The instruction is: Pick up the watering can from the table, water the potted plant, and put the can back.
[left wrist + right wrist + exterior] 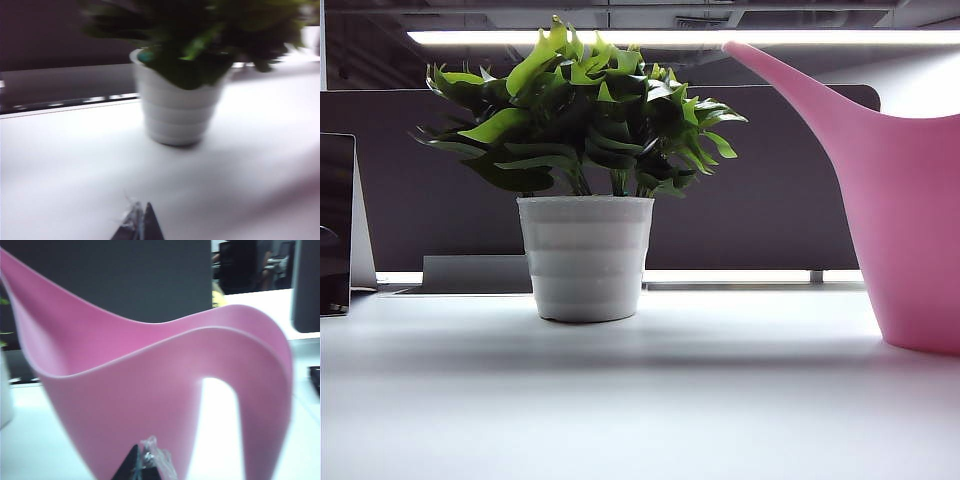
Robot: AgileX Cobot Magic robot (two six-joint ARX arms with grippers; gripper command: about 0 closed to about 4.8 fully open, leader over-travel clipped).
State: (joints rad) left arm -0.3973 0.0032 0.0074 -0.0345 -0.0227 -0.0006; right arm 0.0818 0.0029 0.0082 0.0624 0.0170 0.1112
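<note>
I see the watering can (165,390) standing untouched on the tabletop (640,400) beside the potted plant (585,170), spout toward it. My right claw (142,465), closed, faces its handle; left claw (141,222), closed, faces the plant.

No readable text, labels, brands or numbers anywhere

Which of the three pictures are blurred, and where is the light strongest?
Exterior view: sharp; a bright ceiling strip glares behind the potted plant, whose pot casts a soft shadow on the table. Left wrist view: plant and shut left hand are smeared. Right wrist view: the watering can is slightly soft, and the shut right hand nearest the lens is out of focus.
</note>
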